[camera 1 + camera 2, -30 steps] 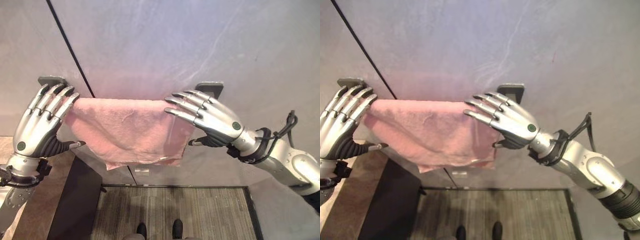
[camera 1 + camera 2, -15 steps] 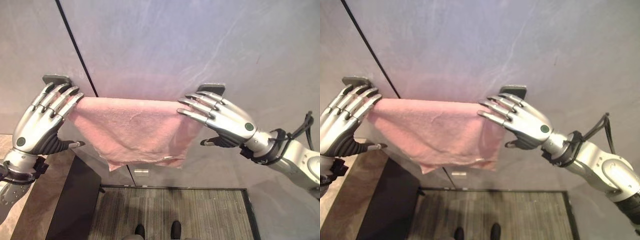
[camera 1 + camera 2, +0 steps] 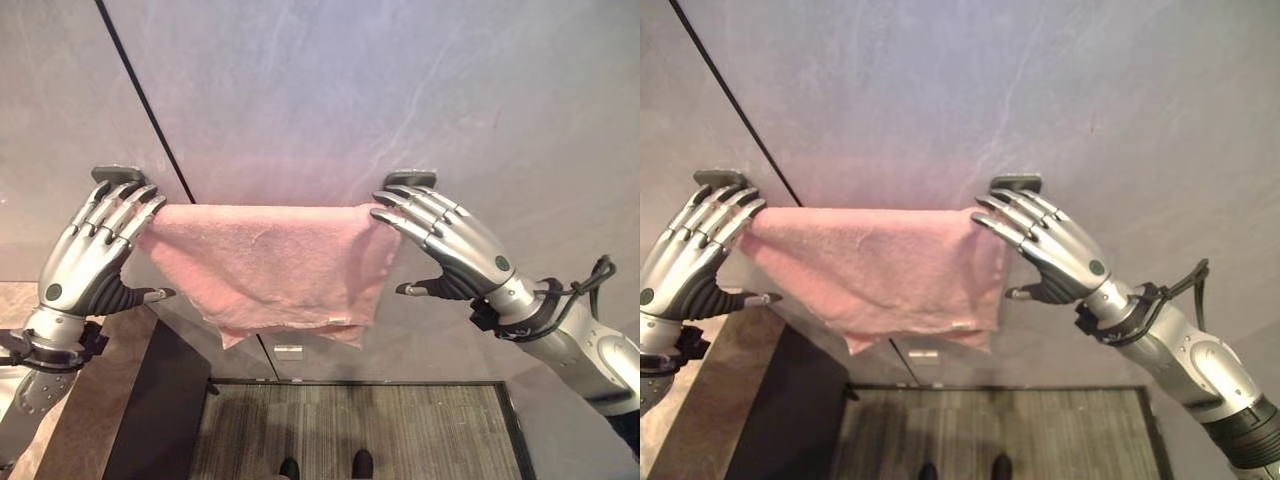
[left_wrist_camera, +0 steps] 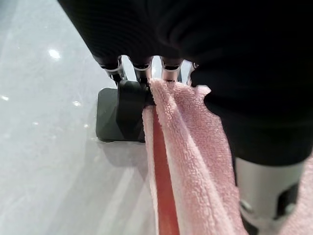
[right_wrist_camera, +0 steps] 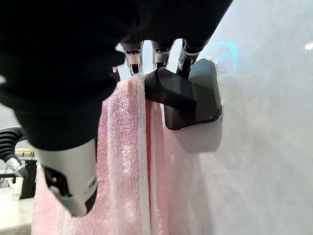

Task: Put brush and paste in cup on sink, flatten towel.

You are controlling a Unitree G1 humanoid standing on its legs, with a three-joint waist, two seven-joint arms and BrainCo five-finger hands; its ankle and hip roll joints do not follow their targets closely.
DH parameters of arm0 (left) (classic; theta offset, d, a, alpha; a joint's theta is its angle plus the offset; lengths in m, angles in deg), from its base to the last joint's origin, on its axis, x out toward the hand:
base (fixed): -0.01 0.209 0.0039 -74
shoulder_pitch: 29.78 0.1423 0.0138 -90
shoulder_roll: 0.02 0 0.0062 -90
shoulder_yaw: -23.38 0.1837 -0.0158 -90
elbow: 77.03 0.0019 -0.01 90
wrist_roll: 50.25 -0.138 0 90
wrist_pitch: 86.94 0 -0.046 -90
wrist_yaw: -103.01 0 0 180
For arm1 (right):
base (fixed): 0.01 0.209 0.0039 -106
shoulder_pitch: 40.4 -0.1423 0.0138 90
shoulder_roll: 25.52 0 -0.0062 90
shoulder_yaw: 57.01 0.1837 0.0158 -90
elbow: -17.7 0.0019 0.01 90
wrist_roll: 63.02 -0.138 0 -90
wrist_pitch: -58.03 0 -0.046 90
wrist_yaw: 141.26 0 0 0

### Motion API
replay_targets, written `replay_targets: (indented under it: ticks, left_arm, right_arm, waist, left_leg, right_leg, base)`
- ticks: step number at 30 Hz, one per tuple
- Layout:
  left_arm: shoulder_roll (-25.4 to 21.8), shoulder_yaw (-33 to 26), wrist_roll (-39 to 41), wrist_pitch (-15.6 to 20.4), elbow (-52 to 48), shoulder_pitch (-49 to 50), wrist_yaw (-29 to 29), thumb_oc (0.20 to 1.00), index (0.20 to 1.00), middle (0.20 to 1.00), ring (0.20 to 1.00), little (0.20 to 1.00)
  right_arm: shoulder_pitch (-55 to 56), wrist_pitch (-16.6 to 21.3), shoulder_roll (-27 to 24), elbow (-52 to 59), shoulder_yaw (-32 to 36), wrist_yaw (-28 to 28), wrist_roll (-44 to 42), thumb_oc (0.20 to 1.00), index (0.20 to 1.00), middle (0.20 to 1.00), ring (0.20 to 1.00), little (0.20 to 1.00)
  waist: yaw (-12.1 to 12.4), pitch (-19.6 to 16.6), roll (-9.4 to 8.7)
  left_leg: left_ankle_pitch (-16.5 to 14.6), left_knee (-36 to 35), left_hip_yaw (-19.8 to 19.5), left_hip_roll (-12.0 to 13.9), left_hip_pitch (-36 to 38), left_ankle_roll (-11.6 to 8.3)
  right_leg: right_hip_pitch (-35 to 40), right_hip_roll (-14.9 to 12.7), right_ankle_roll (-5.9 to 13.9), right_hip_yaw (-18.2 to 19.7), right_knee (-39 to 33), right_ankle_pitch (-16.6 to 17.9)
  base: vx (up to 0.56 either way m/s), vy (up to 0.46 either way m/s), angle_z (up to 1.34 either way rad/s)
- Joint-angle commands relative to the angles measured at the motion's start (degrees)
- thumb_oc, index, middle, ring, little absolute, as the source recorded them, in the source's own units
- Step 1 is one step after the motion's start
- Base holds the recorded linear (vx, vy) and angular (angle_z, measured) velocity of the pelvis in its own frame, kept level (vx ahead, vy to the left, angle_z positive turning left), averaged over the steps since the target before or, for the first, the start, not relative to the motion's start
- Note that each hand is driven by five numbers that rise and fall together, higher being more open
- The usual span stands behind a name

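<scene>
A pink towel point(image 3: 270, 260) hangs over a rail on the grey wall, between a dark left bracket point(image 3: 115, 173) and a dark right bracket point(image 3: 410, 177). My left hand point(image 3: 85, 265) is at the towel's left end, its straight fingers lying over the top edge by the left bracket point(image 4: 115, 117). At the right end my right hand point(image 3: 460, 250) lies the same way, its fingers reaching the right bracket point(image 5: 193, 95). Both thumbs stick out below, apart from the cloth. The towel point(image 5: 127, 161) is doubled over the rail, its lower edge uneven.
A black seam point(image 3: 140, 100) runs slantwise down the wall behind the towel's left end. Below left stand a brown counter point(image 3: 80, 400) and a dark cabinet side point(image 3: 150, 410). A striped floor mat point(image 3: 350, 430) lies beneath the towel.
My right hand has slid right along the rail to the right bracket, drawing the towel's right edge with it and spreading the cloth. The left hand has stayed at the left end.
</scene>
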Motion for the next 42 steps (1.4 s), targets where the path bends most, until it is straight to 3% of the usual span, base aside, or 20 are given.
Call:
replay_targets:
  ticks: [1, 4, 11, 15, 22, 26, 30, 31, 33, 38, 42]
  left_arm:
    - [-1.01, 4.11, -0.5, -0.67, 5.3, 3.06, 4.49, 1.0, 1.0, 1.0, 1.0, 1.0]
    - [-0.01, 4.51, -0.01, -1.02, 5.36, 2.31, 4.37, 1.0, 1.0, 1.0, 1.0, 1.0]
    - [10.03, 8.6, 5.98, -1.8, 6.62, -5.92, 0.49, 1.0, 1.0, 1.0, 1.0, 1.0]
    - [12.16, 9.21, 6.43, -2.35, 6.03, -8.75, -1.91, 1.0, 1.0, 1.0, 1.0, 1.0]
    - [19.39, 5.36, 9.18, -2.94, 1.79, -13.3, -10.95, 1.0, 1.0, 1.0, 1.0, 1.0]
    - [26.08, 3.94, 18.72, -1.1, -1.03, -10.1, -11.59, 1.0, 1.0, 1.0, 1.0, 1.0]
    - [29.03, 3.9, 26.91, 0.69, -1.79, -6.6, -9.15, 1.0, 1.0, 1.0, 1.0, 1.0]
    - [32.25, 5.62, 31.55, 0.42, 0.13, -5.35, -8.58, 1.0, 1.0, 1.0, 1.0, 1.0]
    - [33.82, 7.23, 35.09, 0.7, 1.39, -3.65, -6.34, 1.0, 1.0, 1.0, 1.0, 1.0]
    - [34.19, 13.32, 42.02, -1.5, 9.03, 4.15, 4.84, 1.0, 1.0, 1.0, 1.0, 1.0]
    - [35.21, 18.58, 47.21, -4.7, 25.11, 3.55, 9.96, 1.0, 1.0, 1.0, 1.0, 1.0]
  right_arm:
    - [-2.29, -3.34, 2.13, -2.95, -1.56, 1.1, -4.16, 1.0, 1.0, 1.0, 1.0, 1.0]
    - [-3.6, -3.5, 4.63, -3.25, -2.52, 1.32, -6.21, 1.0, 1.0, 1.0, 1.0, 1.0]
    - [-6.94, -4.51, 10.56, -3.35, -3.18, -0.77, -8.28, 1.0, 1.0, 1.0, 1.0, 1.0]
    - [-8.43, -4.78, 12.47, -3.2, -2.78, -2.28, -7.98, 1.0, 1.0, 1.0, 1.0, 1.0]
    - [-6.93, -3.66, 18.55, 1.55, 3.44, -10.07, -8.55, 1.0, 1.0, 1.0, 1.0, 1.0]
    - [0.14, -2.88, 20.83, 4.73, 8.76, -12.22, -9.13, 1.0, 1.0, 1.0, 1.0, 1.0]
    - [7.76, -2.32, 21.77, 6.33, 13.36, -12.19, -10.42, 1.0, 1.0, 1.0, 1.0, 1.0]
    - [11.84, -1.74, 22.8, 5.0, 14.71, -12.16, -12.27, 1.0, 1.0, 1.0, 1.0, 1.0]
    - [15.08, -1.56, 23.41, 3.47, 15.99, -12.26, -13.44, 1.0, 1.0, 1.0, 1.0, 1.0]
    - [26.76, -4.84, 23.37, -11.06, 17.82, -8.08, -15.37, 1.0, 1.0, 1.0, 1.0, 1.0]
    - [25.64, -7.57, 24.89, -28.78, 11.87, -4.43, -19.5, 1.0, 1.0, 1.0, 1.0, 1.0]
  waist:
    - [-0.76, 0.8, -3.03]
    - [-0.61, 0.57, -2.94]
    - [-0.83, -0.3, -3.12]
    - [-0.93, -0.64, -2.98]
    - [-1.7, -1.93, -2.66]
    - [-2.48, -1.83, -2.37]
    - [-3.11, -1.87, -1.99]
    - [-3.48, -1.55, -2.11]
    - [-3.64, -1.64, -2.0]
    - [-4.12, -0.79, -2.12]
    - [-4.2, -0.36, -1.98]
  left_leg:
    - [0.8, 0.28, 1.01, 4.45, -0.54, -4.15]
    - [0.75, 0.28, 1.27, 4.61, -0.31, -4.2]
    - [0.56, 0.28, 1.2, 5.1, 0.23, -4.31]
    - [0.36, 0.28, 1.17, 5.23, 0.59, -4.29]
    - [0.07, 0.28, 1.06, 5.25, 1.33, -4.15]
    - [0.61, 0.28, 1.25, 5.03, 1.27, -3.84]
    - [0.07, 0.28, 1.31, 4.94, 1.58, -3.65]
    - [0.66, 0.28, 1.36, 4.83, 1.24, -3.53]
    - [0.2, 0.28, 1.28, 4.82, 1.3, -3.49]
    - [0.84, 0.28, 0.8, 4.64, 0.05, -3.43]
    - [1.36, 0.28, 0.77, 4.56, -0.3, -3.57]
  right_leg:
    - [1.83, -9.71, 8.28, 0.12, 0.48, 0.35]
    - [1.76, -9.51, 8.12, 0.5, 0.48, 0.25]
    - [2.33, -9.12, 7.6, 0.59, 0.48, -0.31]
    - [2.7, -9.01, 7.41, 0.54, 0.48, -0.54]
    - [3.3, -8.86, 7.16, 0.95, 0.48, -0.74]
    - [3.19, -8.92, 6.96, 1.06, 0.48, -0.22]
    - [3.28, -9.01, 7.06, 1.23, 0.48, -0.58]
    - [2.93, -9.11, 6.84, 1.32, 0.48, -0.02]
    - [3.07, -9.14, 6.93, 1.22, 0.48, -0.46]
    - [2.33, -9.22, 7.26, 0.8, 0.48, -0.05]
    - [2.04, -9.28, 7.3, 0.75, 0.48, 0.34]
  base:
    - [0.0, 0.0, 0.0]
    - [0.0, -0.005, -0.02]
    - [0.0, -0.021, -0.06]
    - [0.0, 0.0, 0.0]
    - [-0.01, -0.003, 0.0]
    - [0.0, 0.0, 0.0]
    - [0.0, 0.003, -0.01]
    - [0.03, 0.003, -0.05]
    - [0.0, 0.0, 0.0]
    - [-0.02, -0.022, 0.03]
    - [-0.02, -0.008, 0.04]
